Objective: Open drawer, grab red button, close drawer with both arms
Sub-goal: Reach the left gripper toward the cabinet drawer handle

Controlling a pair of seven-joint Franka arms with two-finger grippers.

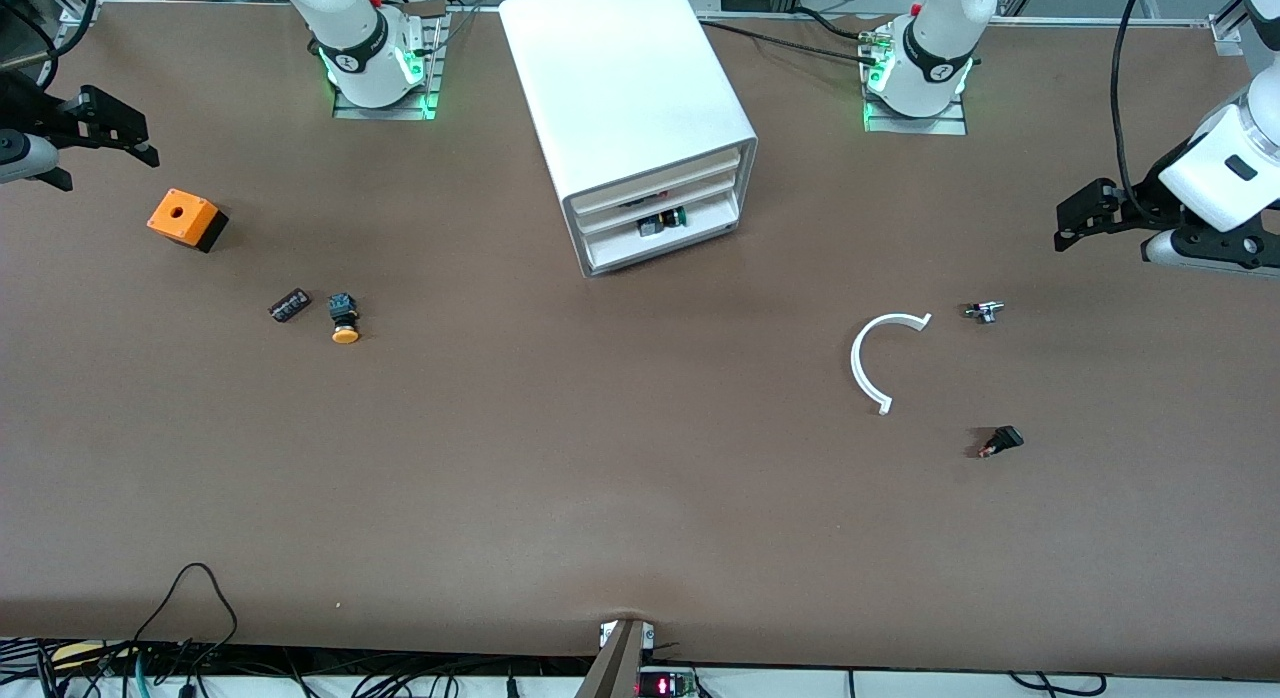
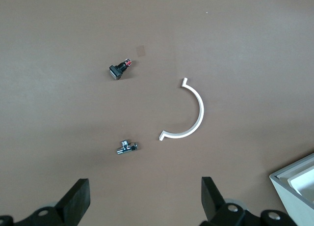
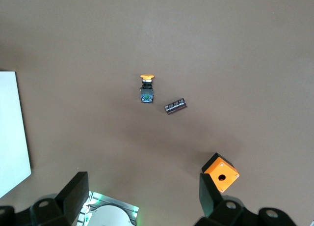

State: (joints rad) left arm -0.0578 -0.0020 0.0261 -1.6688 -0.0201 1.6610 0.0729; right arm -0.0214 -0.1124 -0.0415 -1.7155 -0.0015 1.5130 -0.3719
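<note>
One white cabinet stood between the two arm bases, its three tray drawers all pushed in. The middle drawer sat shut, with a sliver of red and black just showing inside it; whether that was the button could not be told.

Both arms waited, one at each end of the table. The left gripper hung over the left arm's end, fingers spread wide and holding nothing. The right gripper hung over the right arm's end, fingers just as wide, also unladen.

On the table at the right arm's end lay three things: one orange box, one small black block and, just beside it, one yellow-capped button. Toward the left arm's end lay three more: one white curved strip, one small silver fitting, and one small black part nearer the front camera.
</note>
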